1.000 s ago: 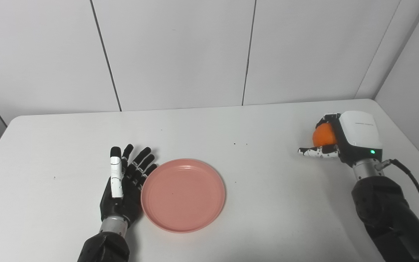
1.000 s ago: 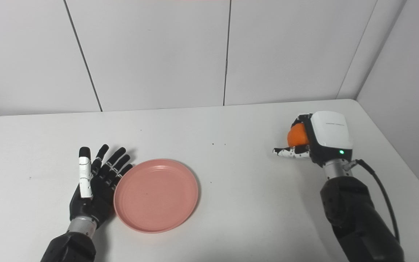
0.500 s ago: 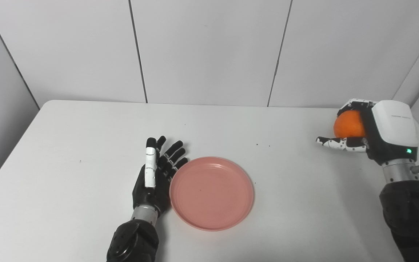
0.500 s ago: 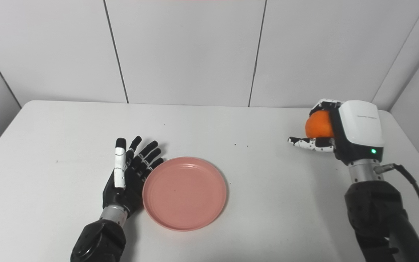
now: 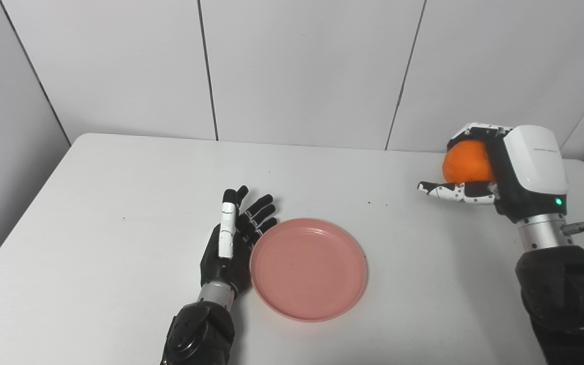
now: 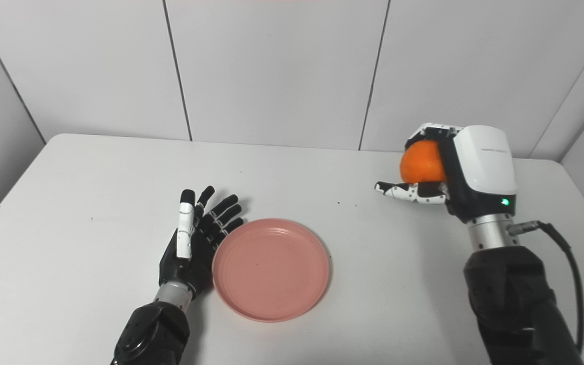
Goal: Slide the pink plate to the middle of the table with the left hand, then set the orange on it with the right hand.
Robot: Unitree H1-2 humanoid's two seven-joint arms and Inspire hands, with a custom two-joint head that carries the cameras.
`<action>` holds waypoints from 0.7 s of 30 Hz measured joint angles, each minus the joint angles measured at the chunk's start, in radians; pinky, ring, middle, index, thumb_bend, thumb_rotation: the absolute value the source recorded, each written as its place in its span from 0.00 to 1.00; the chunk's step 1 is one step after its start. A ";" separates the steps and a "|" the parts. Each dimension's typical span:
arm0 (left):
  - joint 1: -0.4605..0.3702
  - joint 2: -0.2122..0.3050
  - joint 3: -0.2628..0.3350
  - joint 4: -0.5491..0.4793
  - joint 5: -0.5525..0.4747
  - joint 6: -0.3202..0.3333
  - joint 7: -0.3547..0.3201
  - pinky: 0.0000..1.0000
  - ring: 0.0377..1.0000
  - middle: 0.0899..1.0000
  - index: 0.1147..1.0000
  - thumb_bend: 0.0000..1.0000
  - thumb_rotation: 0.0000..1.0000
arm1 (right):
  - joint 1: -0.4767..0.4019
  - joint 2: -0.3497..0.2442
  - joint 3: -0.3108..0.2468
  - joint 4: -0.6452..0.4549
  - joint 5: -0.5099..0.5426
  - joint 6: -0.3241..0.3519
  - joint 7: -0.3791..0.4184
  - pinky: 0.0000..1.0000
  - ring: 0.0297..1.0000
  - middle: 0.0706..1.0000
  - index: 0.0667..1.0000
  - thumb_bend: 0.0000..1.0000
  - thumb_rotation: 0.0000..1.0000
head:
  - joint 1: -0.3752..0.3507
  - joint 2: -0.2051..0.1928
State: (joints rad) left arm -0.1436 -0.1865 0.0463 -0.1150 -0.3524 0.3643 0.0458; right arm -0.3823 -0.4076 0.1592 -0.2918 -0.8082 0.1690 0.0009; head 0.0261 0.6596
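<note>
The pink plate (image 5: 308, 267) lies flat on the white table (image 5: 119, 203), near its middle and toward the front. My left hand (image 5: 232, 243) stands on edge against the plate's left rim, open, fingers stretched away from me. Off to the right, my right hand (image 5: 495, 170) is raised above the table and shut on the orange (image 5: 465, 162). Its thumb runs under the fruit and its fingers curl over the top. The orange hangs well to the right of the plate and higher than it.
White wall panels (image 5: 297, 71) close the table's far side, with side walls at left and right. A few small dark specks (image 5: 377, 205) dot the tabletop behind the plate. A black cable (image 6: 566, 263) loops from my right wrist.
The camera has swung left, shifting the whole picture. My right hand has lifted the orange higher and carried it a little toward the plate. Left hand and plate stay together.
</note>
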 measured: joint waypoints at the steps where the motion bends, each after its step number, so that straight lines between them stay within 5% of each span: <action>1: 0.000 0.000 0.001 0.000 0.000 0.000 0.000 0.83 0.82 0.76 0.93 0.84 0.81 | -0.006 0.009 0.010 -0.003 -0.005 -0.001 0.008 0.10 0.13 0.18 0.21 0.68 0.20 | -0.003 0.002; 21: 0.000 0.000 0.013 -0.004 -0.022 0.006 0.000 0.82 0.83 0.76 0.94 0.81 0.80 | -0.014 0.151 0.135 -0.115 -0.052 -0.028 0.140 0.12 0.15 0.19 0.22 0.68 0.23 | -0.017 0.005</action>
State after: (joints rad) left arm -0.1436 -0.1864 0.0591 -0.1194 -0.3741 0.3703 0.0453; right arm -0.3959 -0.2569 0.2943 -0.4068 -0.8599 0.1405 0.1406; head 0.0092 0.6642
